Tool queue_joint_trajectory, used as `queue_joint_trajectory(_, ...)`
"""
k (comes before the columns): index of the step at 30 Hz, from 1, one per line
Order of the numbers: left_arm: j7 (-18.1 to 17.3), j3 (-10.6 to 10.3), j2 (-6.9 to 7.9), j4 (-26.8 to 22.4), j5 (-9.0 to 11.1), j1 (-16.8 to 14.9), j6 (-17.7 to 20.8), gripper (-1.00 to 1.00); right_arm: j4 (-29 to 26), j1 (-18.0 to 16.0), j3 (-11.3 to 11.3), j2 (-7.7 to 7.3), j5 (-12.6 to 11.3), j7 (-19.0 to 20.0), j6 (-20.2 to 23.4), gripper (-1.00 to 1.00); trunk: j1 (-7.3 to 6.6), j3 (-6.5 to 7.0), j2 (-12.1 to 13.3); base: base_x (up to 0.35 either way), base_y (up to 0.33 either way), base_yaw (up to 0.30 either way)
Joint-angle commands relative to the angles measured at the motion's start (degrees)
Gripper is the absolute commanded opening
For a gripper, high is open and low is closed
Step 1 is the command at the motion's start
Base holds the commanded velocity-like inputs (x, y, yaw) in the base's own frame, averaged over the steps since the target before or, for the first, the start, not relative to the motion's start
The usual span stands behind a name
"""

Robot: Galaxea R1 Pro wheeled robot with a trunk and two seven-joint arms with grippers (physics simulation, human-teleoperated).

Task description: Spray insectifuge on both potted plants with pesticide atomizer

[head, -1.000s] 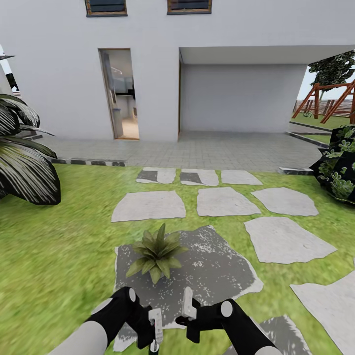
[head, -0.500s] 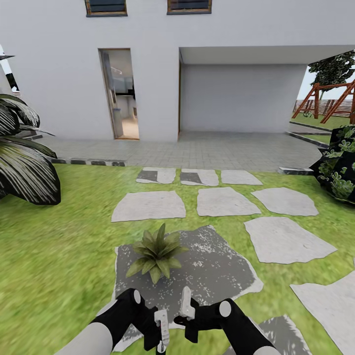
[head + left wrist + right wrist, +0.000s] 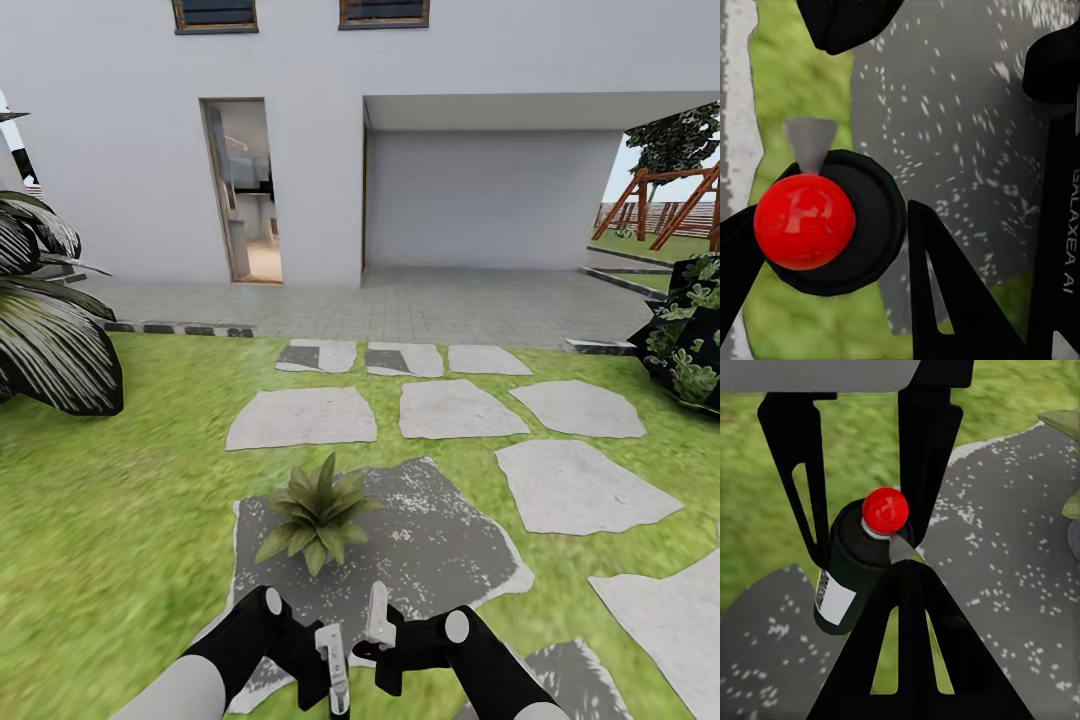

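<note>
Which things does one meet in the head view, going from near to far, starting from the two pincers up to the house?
The two pincers, left and right → potted plant on the dark stone slab → pale stepping stones → paved terrace → white house.

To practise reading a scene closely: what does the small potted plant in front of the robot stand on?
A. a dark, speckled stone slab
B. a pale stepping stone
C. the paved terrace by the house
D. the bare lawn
A: in the head view the potted plant sits near the left end of the dark speckled stone slab, with grass around the slab and the pale stones farther off.
</note>
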Motion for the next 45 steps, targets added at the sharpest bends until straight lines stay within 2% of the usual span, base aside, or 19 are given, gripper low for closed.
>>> queue_joint_trajectory(1, -0.24, -0.05, 0.00, -0.11, -0.02, -0.02, 0.15, -1.00, -0.08, -0.02, -0.05, 0.02, 0.50, 0.05, -0.32, -1.00, -0.01, -0.06, -0.02, 0.000, 0.000, 0.000)
queue_joint_trajectory(14, -0.34, -0.17, -0.28, 0.59, 0.50, 0.07, -1.00, -1.00, -0.08, -0.02, -0.06, 0.02, 0.50, -0.04, -0.32, -1.00, -0.01, -0.06, -0.02, 0.000, 0.000, 0.000)
queue_joint_trajectory(20, -0.27, -0.14, -0.34, 1.28, 1.35, 0.04, -4.43, -1.00, -0.05, -0.02, -0.05, 0.02, 0.50, -0.04, -0.32, -1.00, -0.01, -0.06, -0.02, 0.000, 0.000, 0.000)
queue_joint_trajectory(31, -0.26, 0.11, -0.50, 1.30, 1.51, 0.04, -4.73, -1.00, 0.00, -0.02, -0.05, 0.05, 0.50, -0.12, -0.32, -1.00, -0.01, -0.06, -0.02, 0.000, 0.000, 0.000)
queue_joint_trajectory(34, -0.28, 0.03, -0.44, 1.30, 3.86, 0.04, -4.82, -1.00, 0.01, -0.02, -0.05, 0.03, 0.50, -0.13, -0.32, -1.00, -0.01, -0.06, -0.02, 0.000, 0.000, 0.000)
queue_joint_trajectory(37, -0.26, -0.07, -0.15, 1.30, 4.51, 0.04, -4.83, -1.00, 0.01, -0.02, -0.05, 0.05, 0.50, -0.13, -0.32, -1.00, -0.01, -0.06, -0.02, 0.000, 0.000, 0.000)
queue_joint_trajectory(45, 0.02, -0.56, 0.42, 1.30, 3.85, -0.01, -4.22, -1.00, -0.03, -0.02, -0.05, 0.04, 0.50, -0.13, -0.32, -1.00, -0.01, -0.06, -0.02, 0.000, 0.000, 0.000)
